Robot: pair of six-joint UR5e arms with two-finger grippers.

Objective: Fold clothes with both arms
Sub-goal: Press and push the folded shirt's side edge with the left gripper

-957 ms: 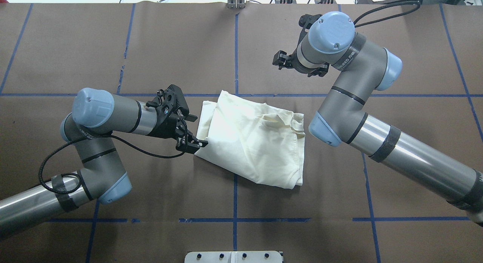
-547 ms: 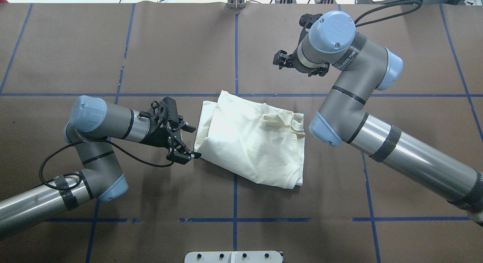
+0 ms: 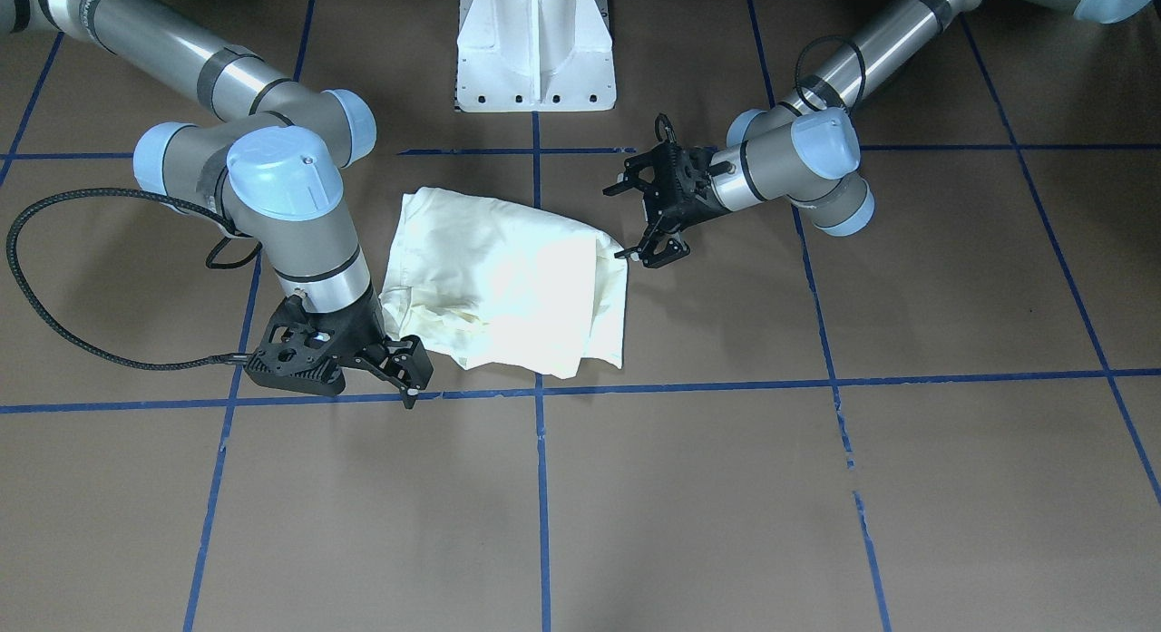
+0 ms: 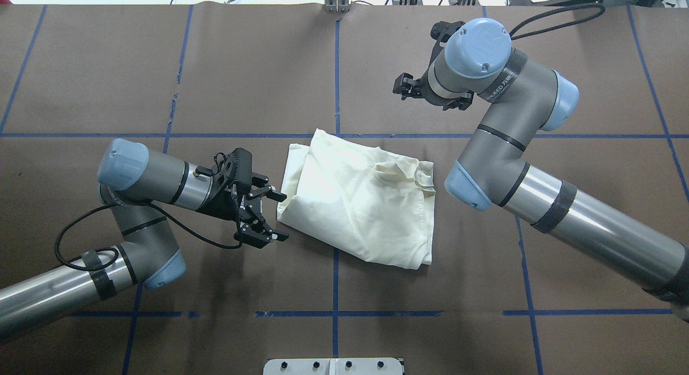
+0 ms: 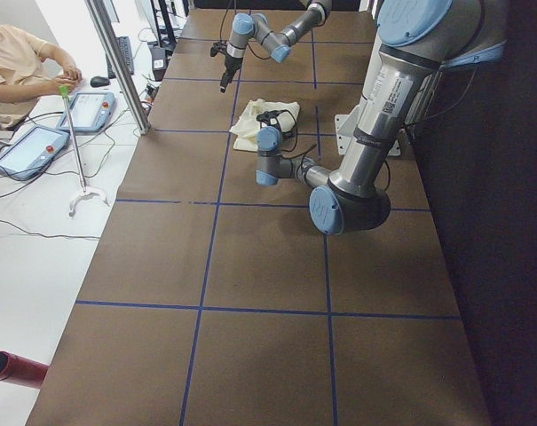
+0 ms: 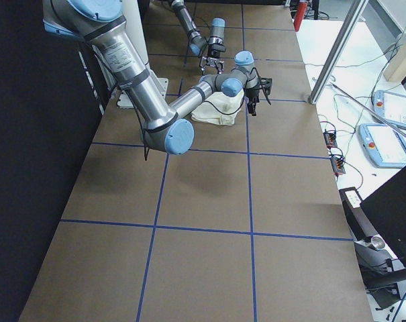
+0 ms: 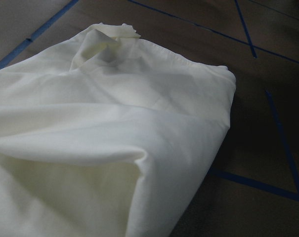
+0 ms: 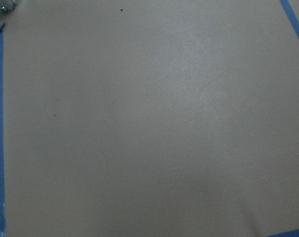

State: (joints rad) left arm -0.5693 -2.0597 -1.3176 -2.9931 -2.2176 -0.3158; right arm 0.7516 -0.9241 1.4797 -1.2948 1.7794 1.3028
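Observation:
The clothes are one cream shirt, folded into a plain-side-up bundle at the table's middle, also seen as the shirt from the front. My left gripper hovers open just off the bundle's left edge, holding nothing; from the front the left gripper almost touches the cloth corner. The left wrist view is filled by the shirt. My right gripper hangs open and empty beyond the shirt's far right corner; from the front the right gripper is beside the collar end. The right wrist view shows only bare paper.
Brown paper with blue tape lines covers the table. The white pedestal base stands at the robot's side. A metal plate sits at the near edge. A person sits at a side desk beyond the table's far side.
My left gripper has moved towards me along the shirt's left edge, still open. The right arm has shifted slightly to the right. The shirt has not moved.

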